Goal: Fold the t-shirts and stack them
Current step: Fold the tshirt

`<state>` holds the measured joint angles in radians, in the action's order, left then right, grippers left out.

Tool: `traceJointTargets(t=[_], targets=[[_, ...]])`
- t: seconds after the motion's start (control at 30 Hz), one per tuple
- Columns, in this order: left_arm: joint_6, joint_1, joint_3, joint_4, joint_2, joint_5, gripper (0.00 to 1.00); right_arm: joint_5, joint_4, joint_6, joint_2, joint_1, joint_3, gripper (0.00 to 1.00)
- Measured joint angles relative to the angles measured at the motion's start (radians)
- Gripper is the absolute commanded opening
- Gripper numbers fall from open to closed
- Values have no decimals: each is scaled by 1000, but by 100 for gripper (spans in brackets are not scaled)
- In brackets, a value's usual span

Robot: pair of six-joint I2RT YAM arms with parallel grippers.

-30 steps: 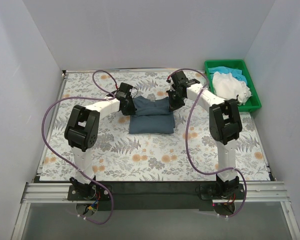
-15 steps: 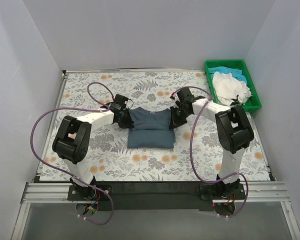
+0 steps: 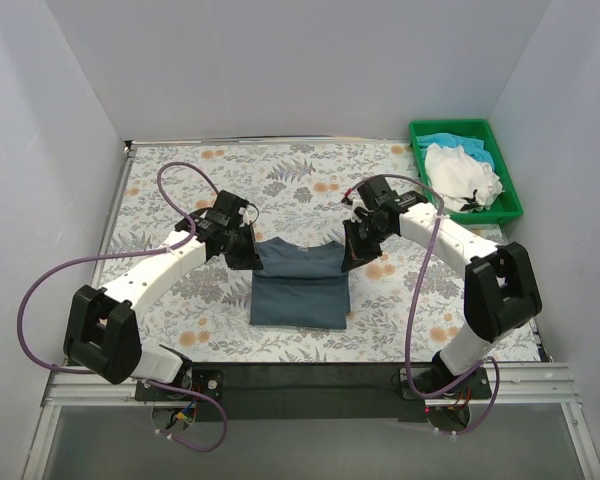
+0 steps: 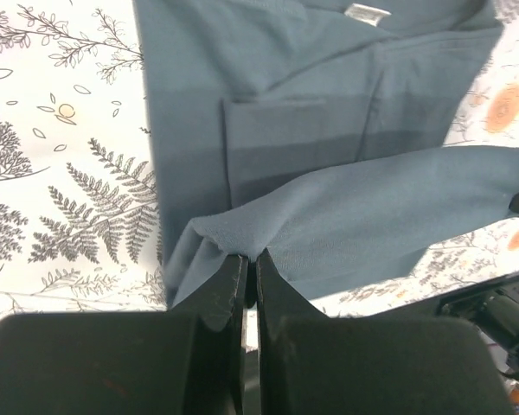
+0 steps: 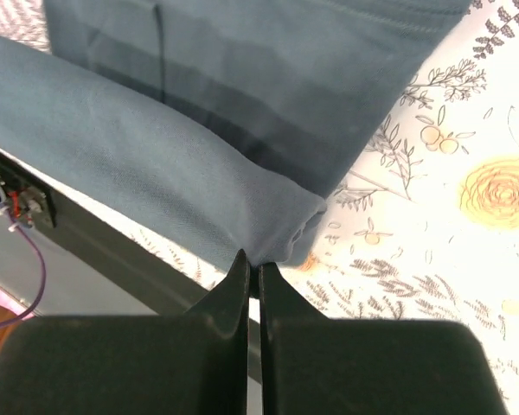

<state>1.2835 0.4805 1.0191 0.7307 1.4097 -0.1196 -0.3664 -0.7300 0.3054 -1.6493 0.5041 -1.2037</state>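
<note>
Folding the grey shirt (image 3: 298, 295) is half done; left gripper (image 4: 251, 259) and right gripper (image 5: 251, 264) pinch its lifted edge. White shirt (image 3: 462, 172) and blue shirt (image 3: 442, 141) lie unfolded in the tray (image 3: 500, 214).

Shirt (image 3: 298, 292) on table (image 3: 180, 172), tray (image 3: 500, 213) far right

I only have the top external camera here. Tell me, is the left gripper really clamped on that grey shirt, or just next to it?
Observer: Clamped. The left wrist view shows the left gripper shut on a bunched corner of the slate-grey shirt.
Operator: And the right side?
Observer: The right gripper is also shut, pinching the other lifted corner.
Operator: Which end is the collar?
Observer: A small white neck tag shows at the top edge of the left wrist view, on the flat part beyond the lifted fold.
</note>
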Motion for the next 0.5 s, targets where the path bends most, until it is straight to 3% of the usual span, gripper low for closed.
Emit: traceJointTargets(t=[0.5], targets=[[26,0,50,76,-57,14,0,-3,-125,33,55,0,-81,1]])
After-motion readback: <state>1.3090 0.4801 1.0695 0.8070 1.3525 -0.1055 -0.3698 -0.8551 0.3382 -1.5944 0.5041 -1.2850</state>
